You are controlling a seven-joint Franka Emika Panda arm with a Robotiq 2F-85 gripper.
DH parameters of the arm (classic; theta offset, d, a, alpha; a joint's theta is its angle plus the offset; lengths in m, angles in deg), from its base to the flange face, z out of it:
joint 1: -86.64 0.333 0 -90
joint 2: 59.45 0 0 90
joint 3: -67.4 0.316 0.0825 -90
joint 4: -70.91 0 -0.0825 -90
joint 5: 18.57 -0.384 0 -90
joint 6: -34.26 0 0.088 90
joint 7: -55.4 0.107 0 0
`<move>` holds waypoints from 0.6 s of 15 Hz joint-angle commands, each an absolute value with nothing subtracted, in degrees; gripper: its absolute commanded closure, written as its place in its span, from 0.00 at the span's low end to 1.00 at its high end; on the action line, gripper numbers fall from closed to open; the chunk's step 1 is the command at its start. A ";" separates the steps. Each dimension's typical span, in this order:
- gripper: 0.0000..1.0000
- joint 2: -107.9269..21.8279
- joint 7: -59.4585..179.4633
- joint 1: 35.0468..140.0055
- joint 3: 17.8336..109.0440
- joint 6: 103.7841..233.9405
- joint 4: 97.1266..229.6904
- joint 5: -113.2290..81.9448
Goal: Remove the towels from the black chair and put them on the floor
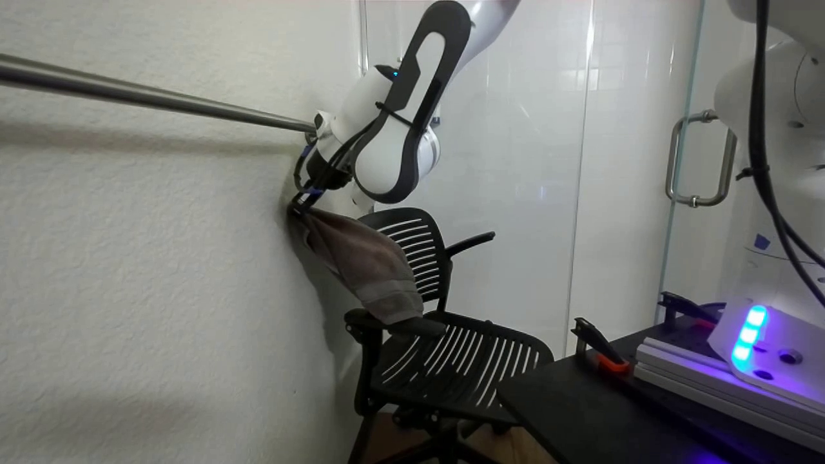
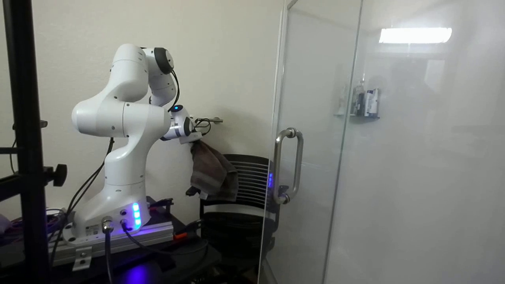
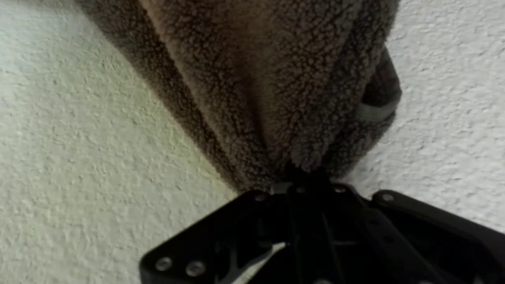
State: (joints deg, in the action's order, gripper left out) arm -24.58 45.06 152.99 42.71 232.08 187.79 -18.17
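wrist view: claw pinches bunched towel, wall showing past both towel edges

My arm is glossy white, all rounded segments dotted with small dark screws. Black trim loops round a pale panel, and a tiny blue light shines nearby. Thick black cables run down my side, and thinner ones curl at my wrist among bits of blue. My white base, set in from a corner of the desk, has a row of glowing blue lights on the side nearer that corner, two plugs, and a small label too fine to read. A dark blue patch marks the white above. My gripper is black and angular, its links pinned with silver screws.
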 commanded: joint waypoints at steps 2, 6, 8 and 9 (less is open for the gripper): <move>0.99 -21.37 45.46 137.03 60.46 232.68 181.98 -4.36; 0.99 -21.51 44.41 120.03 75.52 232.12 181.51 3.69; 0.99 -19.59 43.41 114.28 81.45 233.06 183.16 5.79; 0.99 -19.01 42.99 112.75 83.14 232.29 183.73 6.24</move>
